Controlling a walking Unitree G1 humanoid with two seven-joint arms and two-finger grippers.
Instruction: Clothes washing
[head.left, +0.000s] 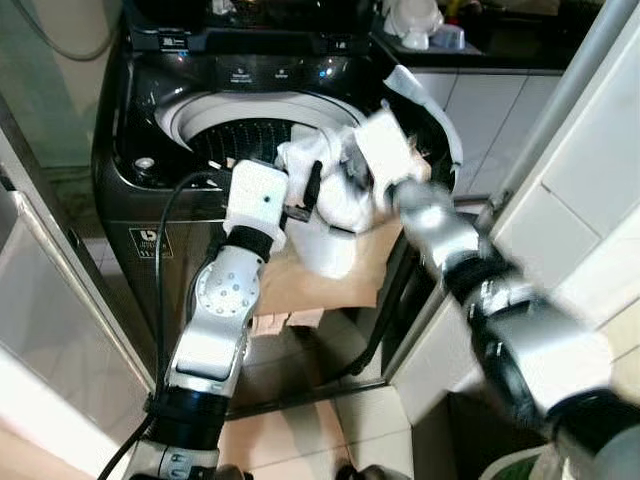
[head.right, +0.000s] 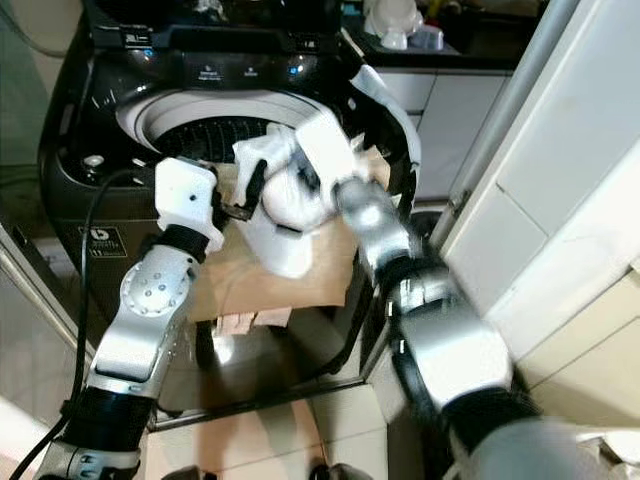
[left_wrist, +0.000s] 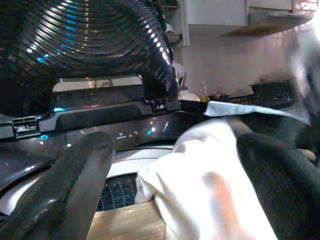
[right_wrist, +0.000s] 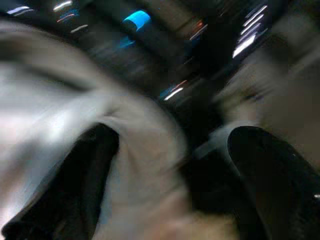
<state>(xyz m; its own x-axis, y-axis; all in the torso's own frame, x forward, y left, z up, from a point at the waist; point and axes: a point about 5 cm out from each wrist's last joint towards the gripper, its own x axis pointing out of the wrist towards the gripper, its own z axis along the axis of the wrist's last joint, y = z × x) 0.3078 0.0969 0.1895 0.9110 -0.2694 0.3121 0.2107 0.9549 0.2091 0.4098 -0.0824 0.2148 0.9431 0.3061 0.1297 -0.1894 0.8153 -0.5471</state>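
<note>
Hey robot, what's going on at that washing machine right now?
Both hands, left hand and right hand, on white garment at washer rim. Garment draped over front edge, not in drum yet. Lid up.

Washing machine (head.left: 130, 190): dark grey gloss body, black control panel with small blue lights, white ring round drum (head.left: 245, 135), drum dark with perforated pattern. Raised lid (left_wrist: 85, 40): black, ribbed concentric lines, blue glints. Garment (head.left: 335, 215): plain white, no pattern. Cardboard box (head.left: 330, 275): plain tan-brown. Left gripper (left_wrist: 170, 180): black fingers, white wrist block, silver arm. Right gripper (right_wrist: 170, 180): black fingers, white block, silver arm. Cable (head.left: 160, 260): black. Cabinet (head.left: 590, 190): white, off-white panels. Floor (head.left: 300, 430): pale beige tile.
</note>
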